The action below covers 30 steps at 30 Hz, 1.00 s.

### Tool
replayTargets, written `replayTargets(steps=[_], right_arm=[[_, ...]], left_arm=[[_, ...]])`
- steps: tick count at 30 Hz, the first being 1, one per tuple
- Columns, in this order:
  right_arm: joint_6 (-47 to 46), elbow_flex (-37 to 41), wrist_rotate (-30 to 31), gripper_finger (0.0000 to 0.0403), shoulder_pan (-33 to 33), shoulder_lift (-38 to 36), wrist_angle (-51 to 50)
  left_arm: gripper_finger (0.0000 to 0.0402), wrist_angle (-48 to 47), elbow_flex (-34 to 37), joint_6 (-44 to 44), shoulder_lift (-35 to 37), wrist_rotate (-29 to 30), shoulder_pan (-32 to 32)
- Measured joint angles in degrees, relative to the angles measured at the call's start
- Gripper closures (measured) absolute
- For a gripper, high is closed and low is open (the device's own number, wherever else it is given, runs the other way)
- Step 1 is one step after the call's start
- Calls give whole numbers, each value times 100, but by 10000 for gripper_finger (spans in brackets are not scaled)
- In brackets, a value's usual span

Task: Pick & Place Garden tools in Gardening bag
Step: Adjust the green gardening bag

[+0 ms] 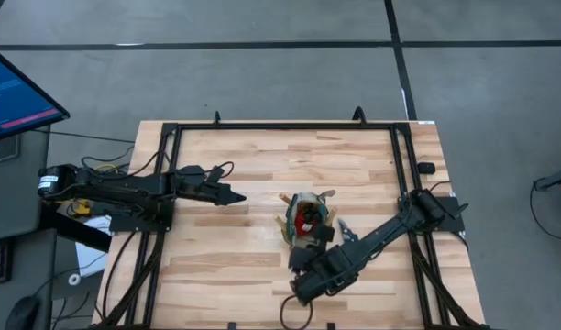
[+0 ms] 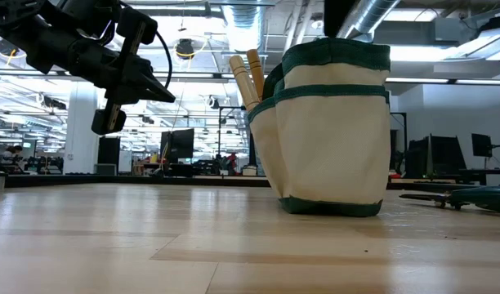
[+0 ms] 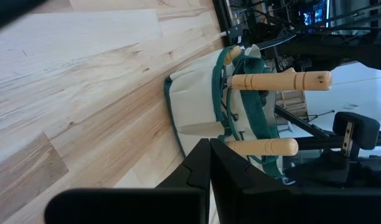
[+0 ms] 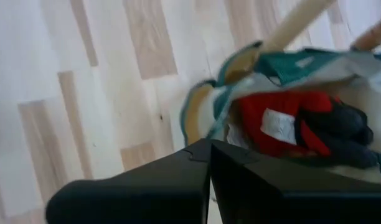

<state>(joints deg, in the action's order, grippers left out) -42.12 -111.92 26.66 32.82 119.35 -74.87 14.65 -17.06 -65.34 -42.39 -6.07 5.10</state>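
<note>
The gardening bag (image 1: 308, 220) stands upright on its base at the table's middle. It is pale canvas with green trim (image 2: 332, 131). Two pale wooden tool handles (image 2: 246, 77) stick up out of its side pockets, as the left wrist view shows (image 3: 281, 81). A red object (image 4: 284, 124) and a dark one lie inside the bag. A dark-handled tool with silver blades (image 1: 345, 229) lies on the table just right of the bag (image 2: 454, 198). My left gripper (image 1: 239, 198) is shut and empty, held above the table left of the bag. My right gripper (image 4: 209, 146) is shut and empty, above the bag's near rim (image 1: 303, 252).
A black metal frame (image 1: 280, 126) runs round the table's far edge and sides. A small dark object (image 1: 427, 168) lies at the far right. Bare wood shows left of and in front of the bag (image 2: 193, 245).
</note>
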Motion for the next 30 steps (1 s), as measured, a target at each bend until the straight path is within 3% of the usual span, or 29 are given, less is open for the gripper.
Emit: replayTargets(steps=[7, 14, 30], right_arm=[[323, -346, 115, 403, 149, -110, 535], [653, -465, -883, 403, 164, 16, 1041], [337, -470, -685, 403, -32, 186, -43]], left_arm=[[393, 1, 0, 61, 0, 0, 2], [397, 1, 2, 59, 0, 4, 11], [394, 40, 2, 59, 0, 2, 11]])
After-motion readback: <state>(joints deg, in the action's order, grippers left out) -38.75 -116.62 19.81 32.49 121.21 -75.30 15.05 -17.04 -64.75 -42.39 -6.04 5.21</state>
